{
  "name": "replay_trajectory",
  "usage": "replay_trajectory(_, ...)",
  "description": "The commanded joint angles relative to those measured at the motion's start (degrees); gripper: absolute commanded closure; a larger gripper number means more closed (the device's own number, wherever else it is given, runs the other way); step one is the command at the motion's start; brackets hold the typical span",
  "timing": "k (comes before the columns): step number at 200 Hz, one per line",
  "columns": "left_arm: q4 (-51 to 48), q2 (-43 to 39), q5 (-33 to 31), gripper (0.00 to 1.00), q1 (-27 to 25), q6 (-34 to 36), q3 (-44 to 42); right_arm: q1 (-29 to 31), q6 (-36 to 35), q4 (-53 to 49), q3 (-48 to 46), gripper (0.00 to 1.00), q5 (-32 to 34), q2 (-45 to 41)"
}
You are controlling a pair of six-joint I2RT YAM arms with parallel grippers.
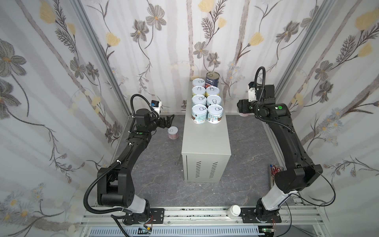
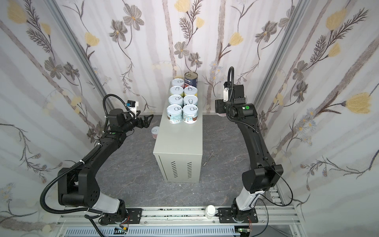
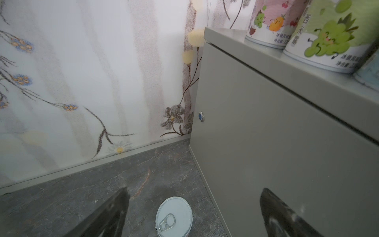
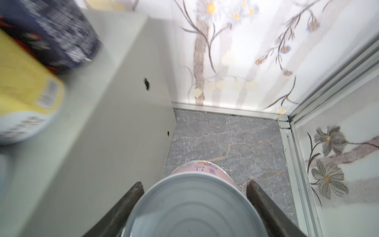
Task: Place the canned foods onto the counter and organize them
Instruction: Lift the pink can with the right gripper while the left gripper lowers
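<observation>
The counter [image 1: 205, 147] [image 2: 178, 143] stands mid-floor, with several short cans [image 1: 199, 113] in two rows on its top. Behind them stands the taller dark-blue can [image 1: 212, 79] [image 2: 190, 79]. One pink can [image 1: 172, 133] [image 2: 155, 132] [image 3: 174, 215] stands upright on the floor left of the counter. My left gripper [image 1: 168, 121] [image 3: 195, 190] hovers open above it, touching nothing. My right gripper [image 4: 194, 183] is shut on another pink can [image 4: 194, 205], held above the floor right of the counter [image 4: 102, 123]. In both top views that gripper is mostly hidden under its wrist [image 1: 249, 106].
A white plastic bottle [image 1: 233, 211] [image 2: 210, 211] stands on the front rail. Small scissors [image 2: 209, 158] lie on the floor right of the counter. A flat colourful item [image 1: 274, 174] sits behind the right arm's elbow. Floral walls close in on three sides.
</observation>
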Motion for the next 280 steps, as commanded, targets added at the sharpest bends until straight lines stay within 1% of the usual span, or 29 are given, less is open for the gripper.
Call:
replay_trajectory(1,0.92,0.15,-1.25,0.00,0.01,-0.03,-0.06,2.17,-2.16,-4.86,4.42,0.56,1.25,-1.93)
replay_trajectory(11,0.38,0.68,-2.39,0.00,0.05,-0.29,0.29,3.87,-3.20,-6.53,6.11,0.55,0.44,-2.69)
replay_trajectory(23,0.36,1.30,-4.25,0.00,0.00,-0.67,0.34,6.13,-5.10,-7.06,6.04,0.55,-1.31,-3.78)
replay_trajectory(26,0.28,1.48,-4.75,0.00,0.03,-0.69,0.38,6.61,-5.18,-7.18,6.03,0.55,-1.44,-5.47)
replay_trajectory(39,0.10,2.13,-6.41,0.00,-0.01,-1.17,0.62,8.58,-5.33,-7.54,6.13,0.56,-2.03,-7.36)
replay_trajectory(74,0.54,2.83,-6.98,0.00,0.00,-1.92,-0.05,12.74,-4.15,-8.15,6.55,0.55,-2.31,-11.33)
replay_trajectory(106,-0.14,4.18,-7.21,0.00,-0.01,-1.87,0.48,15.87,-3.96,-9.81,7.00,0.55,-3.18,-12.97)
replay_trajectory(133,-0.67,5.98,-7.47,0.00,0.03,-2.06,1.38,20.05,-4.49,-12.15,7.33,0.56,-3.15,-13.04)
replay_trajectory(171,-0.94,7.20,-7.37,0.00,0.00,-2.01,1.39,26.48,-3.07,-17.09,10.47,0.56,1.21,-12.38)
replay_trajectory(200,-1.30,8.76,-7.63,0.00,0.01,-2.53,2.23,29.89,-1.88,-17.86,10.69,0.55,-0.32,-11.30)
replay_trajectory(255,-0.26,12.44,-8.98,0.00,-0.01,-3.67,4.09,34.43,-2.45,-19.12,10.43,0.55,1.13,-7.54)
replay_trajectory(280,-0.17,12.93,-9.62,0.00,-0.27,-4.04,4.20,34.55,-3.07,-20.89,10.43,0.55,4.28,-6.20)
